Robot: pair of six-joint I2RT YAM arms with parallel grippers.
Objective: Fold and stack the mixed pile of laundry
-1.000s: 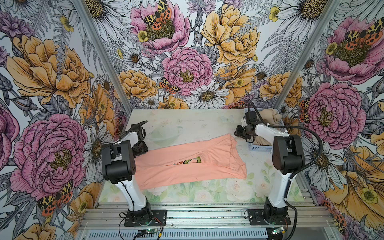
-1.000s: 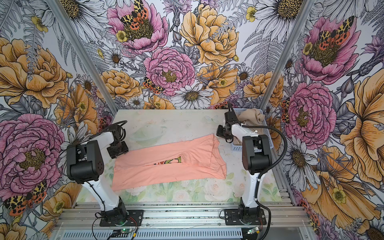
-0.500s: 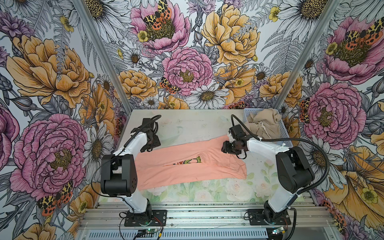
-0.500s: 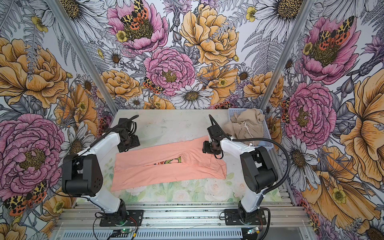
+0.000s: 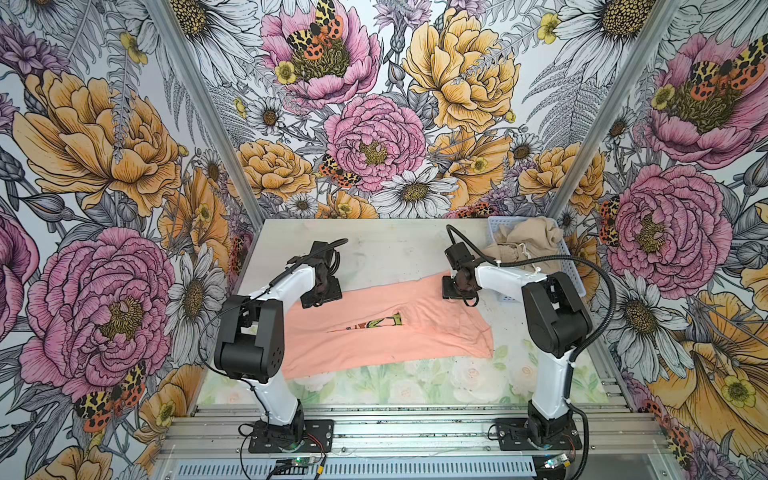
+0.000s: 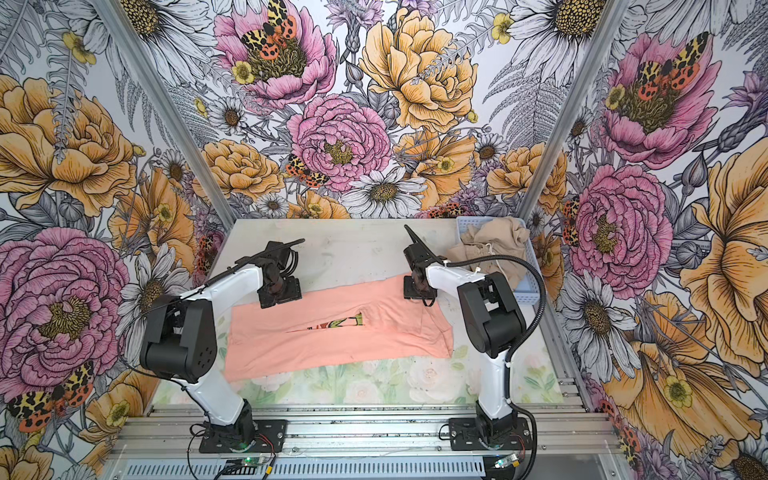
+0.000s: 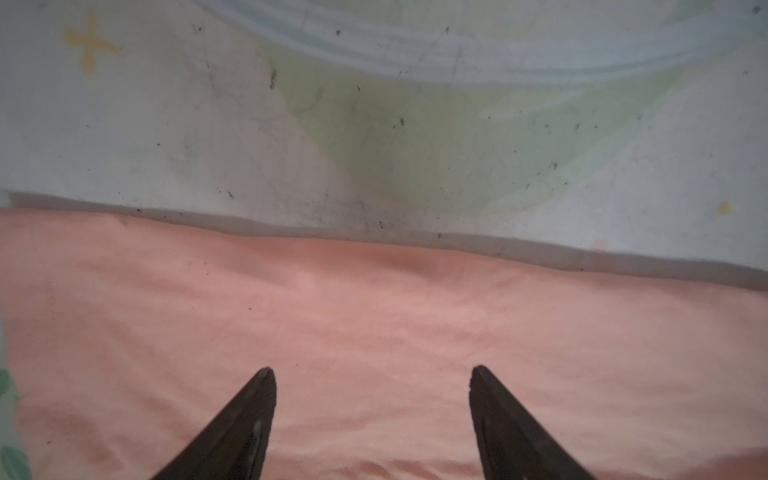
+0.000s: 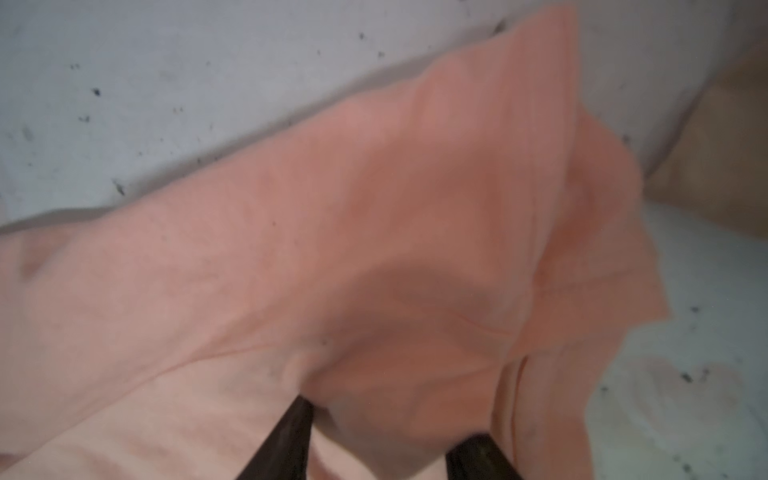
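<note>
T-shirt: peach-pink, spread flat across the middle of the table, green print peeking from a fold
Shorts: beige, heaped in the light blue basket at the table's far right corner
Left gripper: you have it over the shirt's far left edge, fingers spread wide, nothing between them
Right gripper: at the shirt's far right corner, a raised fold of cloth bunched between its fingers; whether it pinches, you cannot tell

bright even light, blurry wrist views
</note>
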